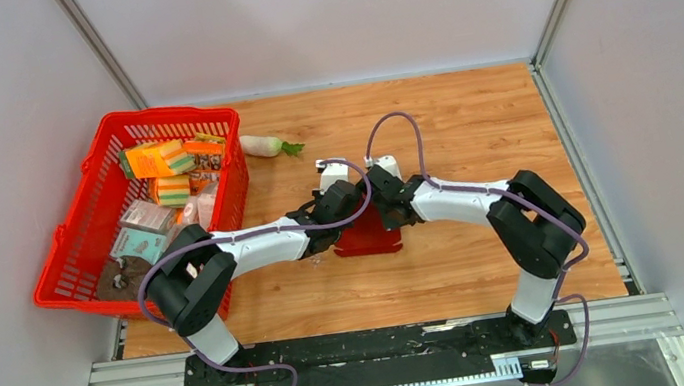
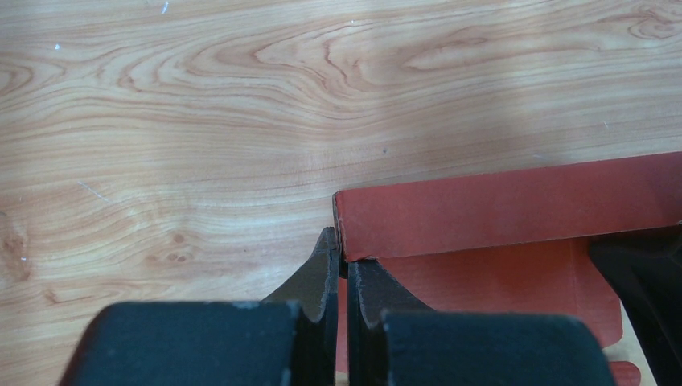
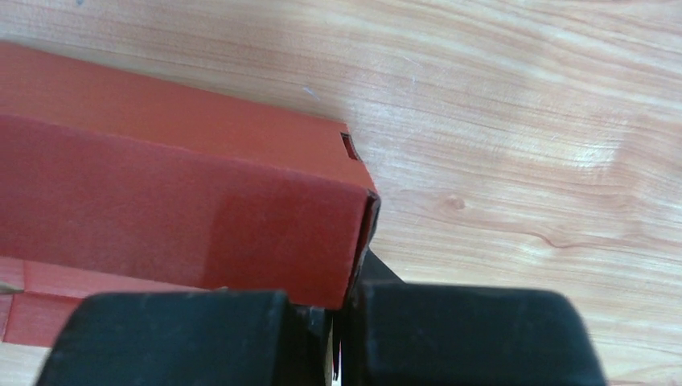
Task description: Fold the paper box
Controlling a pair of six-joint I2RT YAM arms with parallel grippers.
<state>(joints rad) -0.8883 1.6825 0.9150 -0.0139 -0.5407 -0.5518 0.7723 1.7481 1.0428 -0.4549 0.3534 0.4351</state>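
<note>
The dark red paper box (image 1: 368, 238) lies in the middle of the wooden table, under both wrists. In the left wrist view a folded-up wall of the box (image 2: 515, 207) stands above its flat base. My left gripper (image 2: 344, 256) is shut on the wall's left end corner. In the right wrist view the box's wall (image 3: 185, 201) stands upright with a small slot near its right end. My right gripper (image 3: 359, 241) is shut on that right end edge. In the top view both grippers (image 1: 352, 204) (image 1: 388, 202) meet over the box's far edge.
A red plastic mesh basket (image 1: 86, 229) with several packets stands at the left. A white radish (image 1: 266, 145) lies just right of the basket. Grey walls enclose the table on three sides.
</note>
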